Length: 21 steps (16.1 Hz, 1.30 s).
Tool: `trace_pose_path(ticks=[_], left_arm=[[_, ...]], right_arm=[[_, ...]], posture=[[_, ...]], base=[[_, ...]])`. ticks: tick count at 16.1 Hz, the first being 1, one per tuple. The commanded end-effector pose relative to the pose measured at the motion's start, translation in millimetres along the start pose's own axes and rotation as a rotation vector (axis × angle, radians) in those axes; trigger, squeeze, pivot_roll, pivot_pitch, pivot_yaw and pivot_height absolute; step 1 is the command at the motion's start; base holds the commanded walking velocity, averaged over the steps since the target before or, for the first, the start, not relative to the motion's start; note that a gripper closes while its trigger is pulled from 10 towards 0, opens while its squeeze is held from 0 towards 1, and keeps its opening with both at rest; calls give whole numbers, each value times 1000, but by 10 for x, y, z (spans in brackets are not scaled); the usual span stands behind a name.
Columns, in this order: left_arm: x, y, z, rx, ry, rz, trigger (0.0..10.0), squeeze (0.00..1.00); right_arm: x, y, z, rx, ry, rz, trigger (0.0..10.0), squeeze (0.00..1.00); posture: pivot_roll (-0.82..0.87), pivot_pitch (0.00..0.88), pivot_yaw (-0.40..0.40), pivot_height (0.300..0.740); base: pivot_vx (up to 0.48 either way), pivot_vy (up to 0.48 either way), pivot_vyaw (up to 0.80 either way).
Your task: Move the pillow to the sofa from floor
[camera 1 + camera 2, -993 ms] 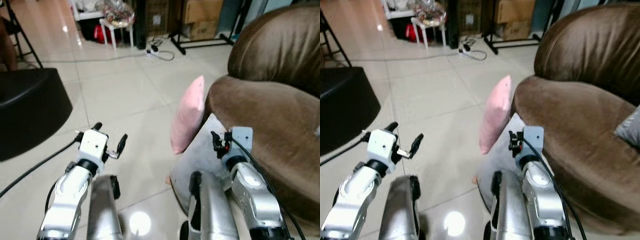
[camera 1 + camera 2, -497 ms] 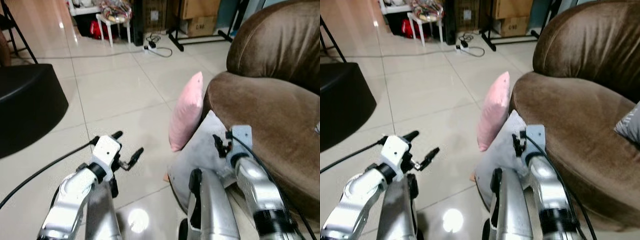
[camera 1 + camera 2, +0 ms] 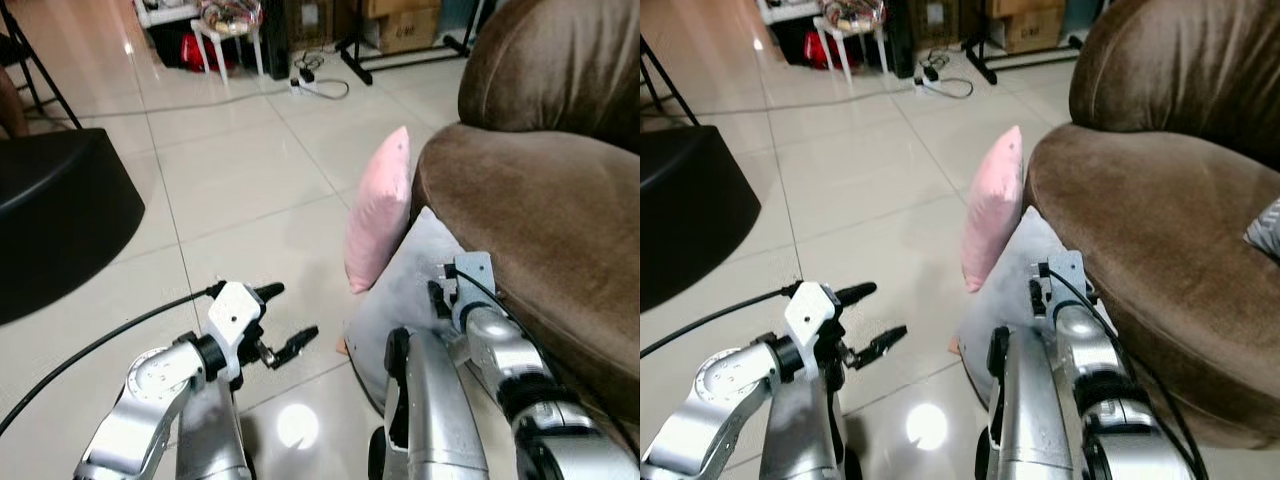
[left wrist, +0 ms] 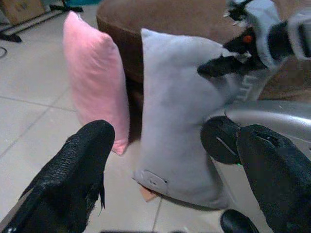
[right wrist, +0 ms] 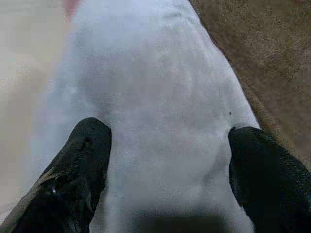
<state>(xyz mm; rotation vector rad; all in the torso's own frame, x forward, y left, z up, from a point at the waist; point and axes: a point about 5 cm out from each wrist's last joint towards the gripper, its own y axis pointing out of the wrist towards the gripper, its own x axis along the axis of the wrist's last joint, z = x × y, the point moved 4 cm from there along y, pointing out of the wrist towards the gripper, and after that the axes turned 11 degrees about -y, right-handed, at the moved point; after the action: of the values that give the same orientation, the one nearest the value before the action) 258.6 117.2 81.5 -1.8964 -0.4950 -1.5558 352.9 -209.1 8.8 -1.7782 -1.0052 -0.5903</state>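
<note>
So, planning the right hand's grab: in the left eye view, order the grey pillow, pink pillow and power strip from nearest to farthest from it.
1. Grey pillow: right at the right hand, leaning on the sofa's front.
2. Pink pillow: just beyond, upright against the sofa.
3. Power strip: far across the floor.

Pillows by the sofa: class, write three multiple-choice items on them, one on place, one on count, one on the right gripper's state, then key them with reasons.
1. Where is the grey pillow?
A. on the sofa seat
B. on the floor, leaning against the sofa
C. on the black seat

2. How many pillows lean there?
A. one
B. two
C. four

3. The right gripper is
A. open at the grey pillow
B. shut on a cable
C. holding the pink pillow

Key: B, its lower edge meets the tiles; B, pink and grey; A, its fingers are spread against grey fabric.
</note>
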Motion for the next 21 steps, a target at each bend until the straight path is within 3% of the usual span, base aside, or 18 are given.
trace_pose_path(ticks=[1, 2, 3, 4, 5, 10, 21], left_arm=[[-28, -38, -27, -21, -4, 26, 10000, 239], [-33, -51, -33, -26, -4, 32, 10000, 243], [-41, -71, -38, -30, -1, 41, 10000, 239], [-44, -83, -42, -32, 0, 45, 10000, 247], [-46, -100, -49, -36, -1, 50, 10000, 247], [-69, -115, -59, -45, -9, 66, 10000, 243], [-47, -39, -73, -68, 9, 71, 10000, 243]], right_arm=[[-131, 5, -63, -55, -56, 61, 10000, 0], [-177, 7, -83, -72, -60, 84, 10000, 0], [-214, 8, -35, -44, -60, 98, 8627, 0], [-220, 9, -2, -28, -71, 98, 2510, 0], [-210, 11, 47, -7, -74, 90, 0, 0], [-151, 14, 189, 40, -99, 59, 0, 0], [-69, 18, 299, 91, -130, 28, 0, 0]], posture=[[-13, 95, 19, 411], [-8, 93, 14, 411], [-1, 90, 9, 411], [2, 88, 7, 411], [6, 83, 5, 411], [12, 47, -4, 411], [12, 16, -7, 411]], base=[[0, 0, 0], [0, 0, 0], [0, 0, 0], [0, 0, 0], [0, 0, 0], [0, 0, 0], [0, 0, 0]])
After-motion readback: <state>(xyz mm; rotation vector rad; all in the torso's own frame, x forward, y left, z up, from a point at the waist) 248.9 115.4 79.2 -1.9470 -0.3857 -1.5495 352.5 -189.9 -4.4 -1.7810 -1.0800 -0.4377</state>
